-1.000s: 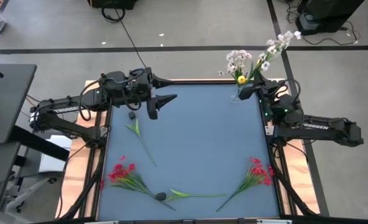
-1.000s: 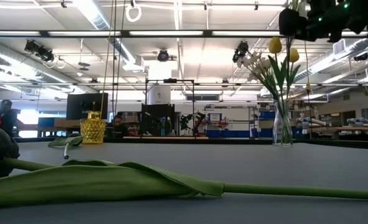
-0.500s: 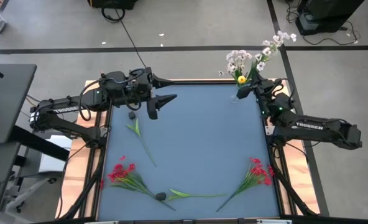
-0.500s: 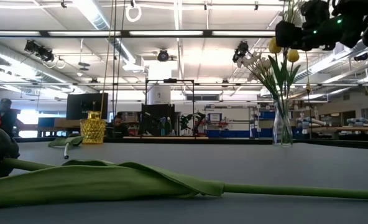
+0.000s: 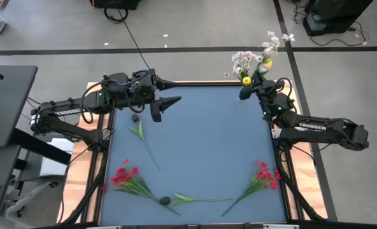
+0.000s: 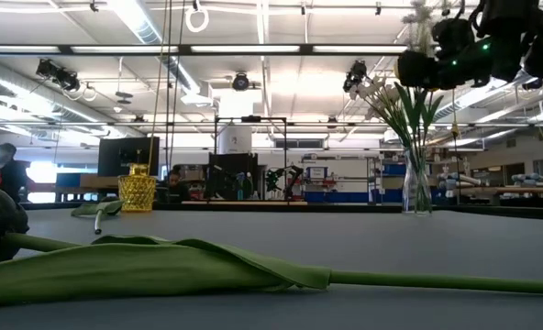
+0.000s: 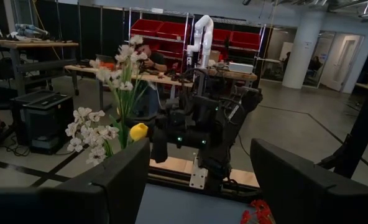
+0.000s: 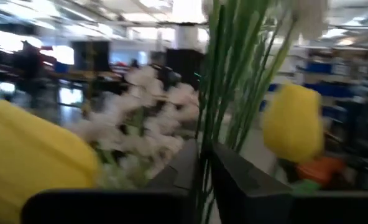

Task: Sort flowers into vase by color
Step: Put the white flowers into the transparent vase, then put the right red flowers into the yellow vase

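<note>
Right gripper (image 5: pixel 260 84) hovers above the clear vase (image 6: pixel 416 188) at the desk's far right corner, fingers clenched on the white spray's (image 5: pixel 274 43) green stems, so lower straight, release late; left gripper (image 5: pixel 165 94) waits spread wide.

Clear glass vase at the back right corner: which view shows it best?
The low view: the clear vase stands whole on the table, stems inside. The high view sees it only from above, partly hidden under blossoms. The left wrist view hides it behind a finger; the right wrist view shows only stems and blooms.
</note>
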Tool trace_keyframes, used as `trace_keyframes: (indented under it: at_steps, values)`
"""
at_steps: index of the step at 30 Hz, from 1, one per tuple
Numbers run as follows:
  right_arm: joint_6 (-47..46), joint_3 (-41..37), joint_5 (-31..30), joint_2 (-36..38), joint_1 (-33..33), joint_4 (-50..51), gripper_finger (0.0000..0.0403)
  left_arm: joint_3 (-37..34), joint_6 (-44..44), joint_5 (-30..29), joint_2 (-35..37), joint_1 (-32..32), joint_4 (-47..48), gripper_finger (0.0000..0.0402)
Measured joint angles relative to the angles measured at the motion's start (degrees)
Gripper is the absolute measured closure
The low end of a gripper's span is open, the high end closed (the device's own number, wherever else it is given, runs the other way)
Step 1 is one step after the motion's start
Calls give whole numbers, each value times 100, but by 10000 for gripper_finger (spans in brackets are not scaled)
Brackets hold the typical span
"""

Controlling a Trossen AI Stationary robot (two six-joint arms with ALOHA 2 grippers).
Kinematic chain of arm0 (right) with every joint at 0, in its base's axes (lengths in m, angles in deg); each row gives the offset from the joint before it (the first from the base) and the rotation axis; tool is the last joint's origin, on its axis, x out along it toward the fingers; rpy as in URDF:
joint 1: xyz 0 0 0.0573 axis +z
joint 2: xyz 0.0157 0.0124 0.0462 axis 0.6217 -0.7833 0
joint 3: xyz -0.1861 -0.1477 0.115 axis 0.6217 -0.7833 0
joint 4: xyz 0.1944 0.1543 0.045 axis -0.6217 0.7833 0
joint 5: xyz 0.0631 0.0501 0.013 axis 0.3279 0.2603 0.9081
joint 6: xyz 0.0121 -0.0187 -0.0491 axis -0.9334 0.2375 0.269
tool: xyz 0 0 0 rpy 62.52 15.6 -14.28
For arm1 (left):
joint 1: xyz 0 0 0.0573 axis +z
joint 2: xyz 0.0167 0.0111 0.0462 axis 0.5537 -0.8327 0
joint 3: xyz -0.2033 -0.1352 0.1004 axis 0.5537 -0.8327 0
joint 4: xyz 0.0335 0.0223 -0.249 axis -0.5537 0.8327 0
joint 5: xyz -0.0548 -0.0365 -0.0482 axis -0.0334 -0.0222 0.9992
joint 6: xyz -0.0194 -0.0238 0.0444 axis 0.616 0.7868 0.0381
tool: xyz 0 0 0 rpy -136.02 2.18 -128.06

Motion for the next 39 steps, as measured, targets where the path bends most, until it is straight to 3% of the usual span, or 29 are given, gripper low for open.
trace_keyframes:
  at_steps: [3,12,20,29,33,39]
  values:
    - [-48,0,-293,0,79,279,323,0,1,0,0,0,0,118]
    - [-606,0,-257,36,369,1414,262,0,0,1,0,0,0,118]
    - [-359,155,-1187,451,1018,2153,253,0,1,1,0,0,0,118]
    - [-992,821,-1255,973,1830,3272,253,0,2,-1,0,0,0,118]
    - [-980,1180,-876,1145,2294,3404,251,0,2,-1,0,0,0,118]
    - [-1809,1542,449,1145,2899,4292,252,0,2,0,0,0,1,118]
